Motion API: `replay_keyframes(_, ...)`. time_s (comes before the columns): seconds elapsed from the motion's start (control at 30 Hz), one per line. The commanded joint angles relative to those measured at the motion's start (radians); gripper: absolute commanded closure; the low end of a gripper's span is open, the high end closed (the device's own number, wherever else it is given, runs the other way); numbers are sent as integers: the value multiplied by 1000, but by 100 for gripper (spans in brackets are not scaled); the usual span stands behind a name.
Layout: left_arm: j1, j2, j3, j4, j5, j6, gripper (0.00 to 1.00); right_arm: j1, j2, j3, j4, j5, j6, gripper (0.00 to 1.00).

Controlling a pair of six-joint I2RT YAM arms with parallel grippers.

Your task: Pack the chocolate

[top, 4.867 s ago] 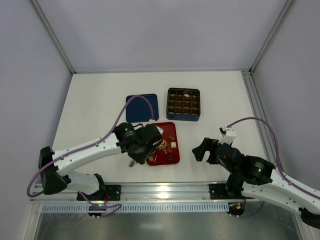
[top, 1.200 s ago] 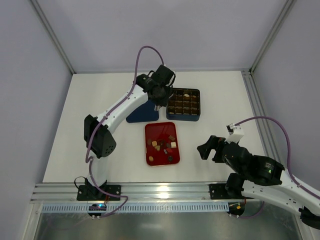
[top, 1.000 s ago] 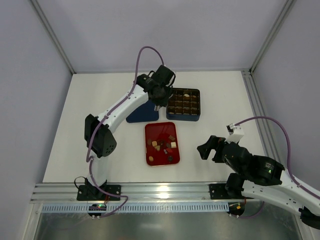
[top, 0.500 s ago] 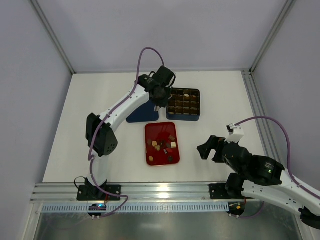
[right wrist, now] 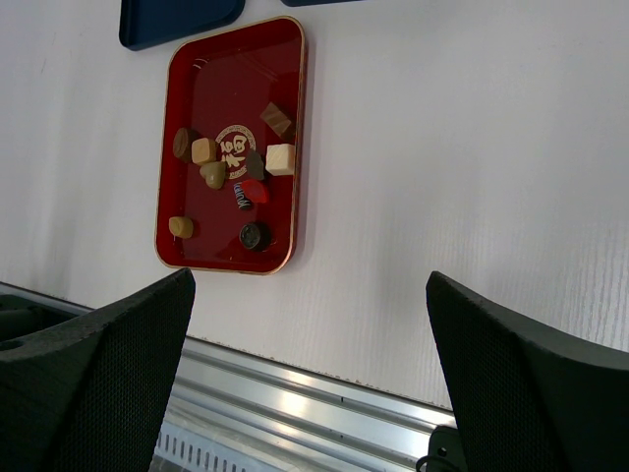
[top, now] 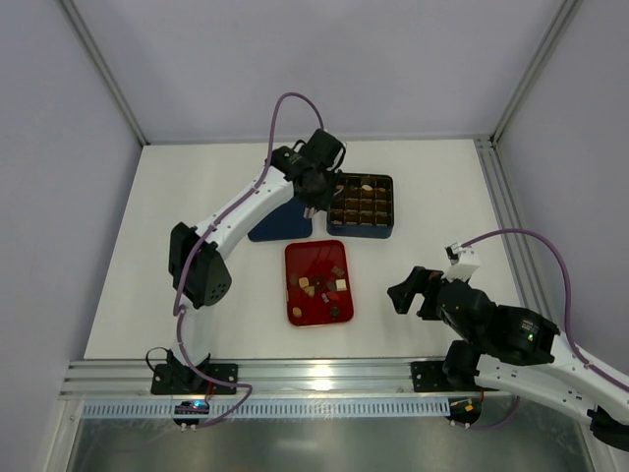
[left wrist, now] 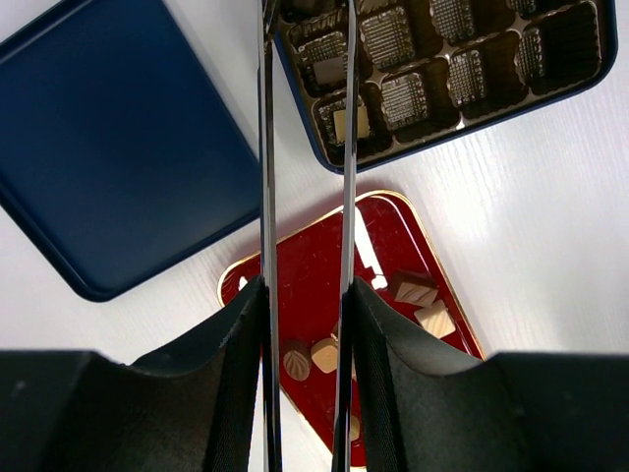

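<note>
red tray (right wrist: 221,84): loose chocolate (right wrist: 281,158); blue box (top: 361,232): few

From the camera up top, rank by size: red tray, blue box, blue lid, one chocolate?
1. Red tray, largest.
2. Blue box and blue lid look alike; the left arm covers part of the lid, so no ranking.
3. One chocolate, smallest by far.
</note>
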Motion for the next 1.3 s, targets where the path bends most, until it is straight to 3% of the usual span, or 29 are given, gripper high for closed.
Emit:
replay_keyframes(0.0,8,-30,18,46,18,6,62,4,-12,12,17,19,4,0)
replay_keyframes(0.33,6,-117,-11,50,21,-7,62,4,-10,7,30,19,3,0)
replay_keyframes(0.6,40,-298,-204,81,-11,-57,61,5,-6,-8,66,2,-2,0)
replay_keyframes(0.8,182,-504,-432,119,-71,-119,59,4,31,1,109,-30,-40,0)
replay_keyframes(0.97,381,-614,-626,182,-60,-158,59,2,97,24,149,-66,-97,0)
replay_keyframes(1.1,509,-599,-698,257,-37,-188,58,2,129,24,187,-92,-120,0)
replay_keyframes(1.27,612,-512,-674,333,-36,-176,58,1,162,24,230,-124,-135,0)
